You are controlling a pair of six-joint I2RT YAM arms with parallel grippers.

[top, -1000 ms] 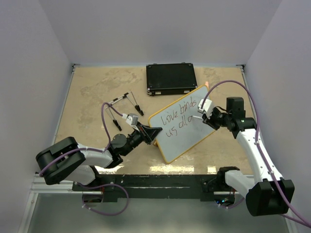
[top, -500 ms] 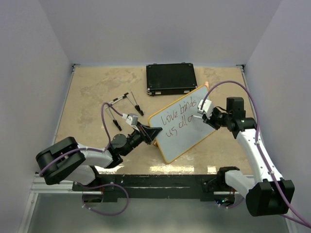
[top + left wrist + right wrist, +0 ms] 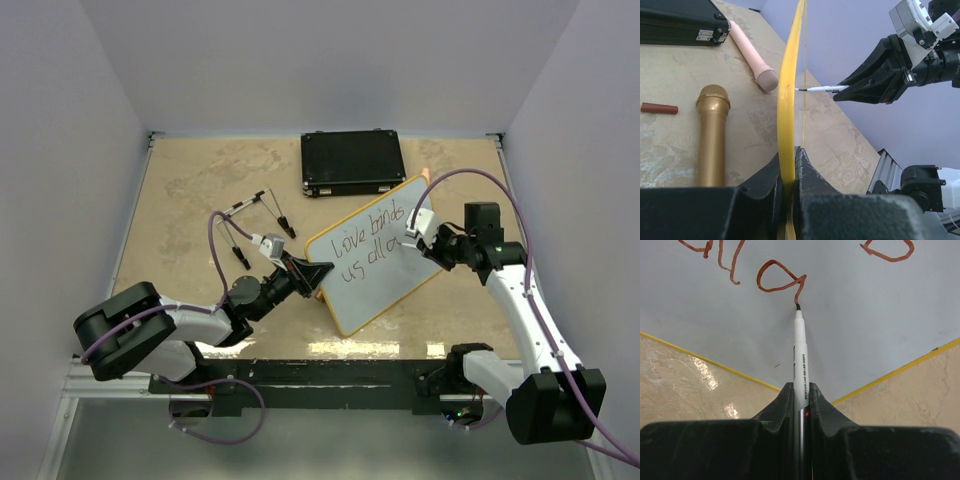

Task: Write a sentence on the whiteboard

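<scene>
The whiteboard, yellow-framed, is tilted up off the table. My left gripper is shut on its left edge; in the left wrist view the yellow frame runs edge-on between the jaws. The sentence sits in two slanted lines on its face. My right gripper is shut on a white marker. The marker's tip touches the board at the tail of the last reddish-brown letter. From the left wrist the marker is seen meeting the board's face.
A black case lies at the back. A thin stand with black feet lies left of the board. Behind the board on the table are a gold microphone, a pink microphone and a small red-brown stick.
My right gripper has shifted slightly with the marker. The left arm and the whiteboard have stayed put.
</scene>
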